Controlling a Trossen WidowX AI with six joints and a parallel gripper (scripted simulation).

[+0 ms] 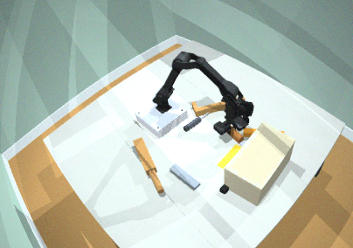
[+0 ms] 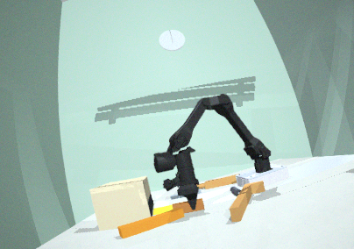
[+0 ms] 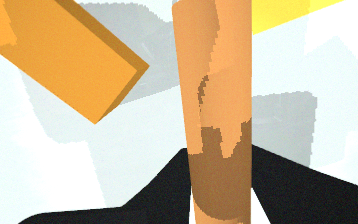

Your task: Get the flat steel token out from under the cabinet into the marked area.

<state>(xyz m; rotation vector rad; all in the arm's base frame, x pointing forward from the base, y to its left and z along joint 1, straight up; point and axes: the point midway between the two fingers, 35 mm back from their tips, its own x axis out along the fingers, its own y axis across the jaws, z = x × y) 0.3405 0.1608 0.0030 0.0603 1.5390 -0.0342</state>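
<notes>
Btw. gripper (image 1: 232, 129) (image 2: 192, 206) (image 3: 214, 152) fingers: 1 smooth, rounded orange-brown handle (image 1: 237, 135) (image 2: 199, 204) (image 3: 215, 100).

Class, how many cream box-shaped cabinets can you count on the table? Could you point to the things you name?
1. The cabinet (image 1: 251, 163) (image 2: 120, 203) stands beside the yellow strip (image 1: 229, 156) (image 2: 162, 210) (image 3: 295, 12). Another could be hidden only if small.

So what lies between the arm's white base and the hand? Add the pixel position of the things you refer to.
The top view shows a dark-handled screwdriver (image 1: 192, 124) (image 2: 236, 190) between the white base (image 1: 172, 125) (image 2: 241, 180) and the hand (image 1: 231, 127) (image 2: 193, 206) (image 3: 214, 152), with an L-shaped wooden piece (image 1: 210, 108) (image 2: 219, 181) alongside.
</notes>
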